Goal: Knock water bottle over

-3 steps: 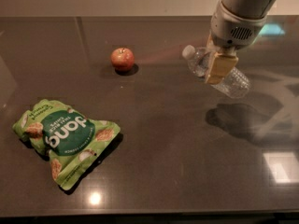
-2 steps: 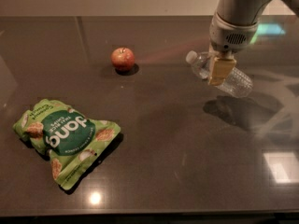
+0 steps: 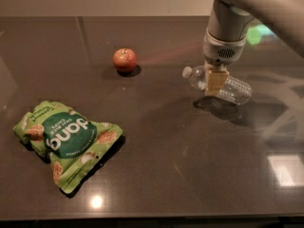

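Observation:
The water bottle (image 3: 237, 89) is clear ribbed plastic and is on its side just above the dark table, right of centre, with its white cap (image 3: 187, 71) pointing left. My gripper (image 3: 214, 83) hangs from the grey arm (image 3: 227, 30) directly over the bottle's middle. Its tan tip is in front of the bottle and hides part of the body. I cannot tell whether it touches the bottle.
A red apple (image 3: 124, 59) stands at the back, left of the bottle. A green snack bag (image 3: 66, 139) lies flat at the front left. The dark glossy tabletop (image 3: 190, 165) shows light reflections at the right.
The bottle has shifted toward the near side and lies flatter, its cap end lower in view. The gripper has moved with it, slightly left and nearer. Apple and bag have not moved.

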Action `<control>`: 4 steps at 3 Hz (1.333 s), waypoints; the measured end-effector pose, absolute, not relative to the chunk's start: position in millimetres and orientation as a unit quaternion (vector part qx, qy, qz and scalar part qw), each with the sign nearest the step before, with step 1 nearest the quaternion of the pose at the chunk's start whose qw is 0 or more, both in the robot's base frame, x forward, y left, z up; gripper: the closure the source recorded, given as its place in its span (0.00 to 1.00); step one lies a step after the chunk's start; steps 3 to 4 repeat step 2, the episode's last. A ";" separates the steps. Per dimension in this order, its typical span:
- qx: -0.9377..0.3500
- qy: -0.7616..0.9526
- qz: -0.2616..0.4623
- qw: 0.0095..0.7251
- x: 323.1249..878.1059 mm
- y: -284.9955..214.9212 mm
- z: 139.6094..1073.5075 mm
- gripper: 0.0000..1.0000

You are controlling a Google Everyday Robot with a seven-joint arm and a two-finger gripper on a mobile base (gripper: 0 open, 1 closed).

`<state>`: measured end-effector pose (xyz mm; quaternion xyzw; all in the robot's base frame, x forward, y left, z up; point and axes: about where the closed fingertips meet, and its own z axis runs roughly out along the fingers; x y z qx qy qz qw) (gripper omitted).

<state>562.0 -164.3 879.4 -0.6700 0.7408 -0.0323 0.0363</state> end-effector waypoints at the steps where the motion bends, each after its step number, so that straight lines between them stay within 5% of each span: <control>1: -0.675 0.737 -0.024 0.032 563.6 -157.4 867.8 0.38; 2: -0.679 0.733 -0.017 0.028 564.3 -152.2 859.3 0.05; 4: -0.679 0.733 -0.017 0.028 564.3 -152.2 859.3 0.05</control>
